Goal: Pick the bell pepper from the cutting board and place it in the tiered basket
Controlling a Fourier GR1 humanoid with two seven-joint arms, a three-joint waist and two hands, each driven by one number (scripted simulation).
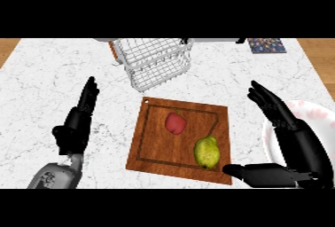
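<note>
Red bell pepper (175, 123) sits on your wooden cutting board (147, 146) — beside a yellow-green pear (207, 152).
Your left hand (77, 125) and right hand (288, 133) are both open, fingers straight, holding nothing — tiered basket (153, 60) waits behind the board.

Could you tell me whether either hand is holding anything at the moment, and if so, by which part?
Nothing is held. The left hand and right hand are open, and the bell pepper lies untouched on the cutting board.
</note>
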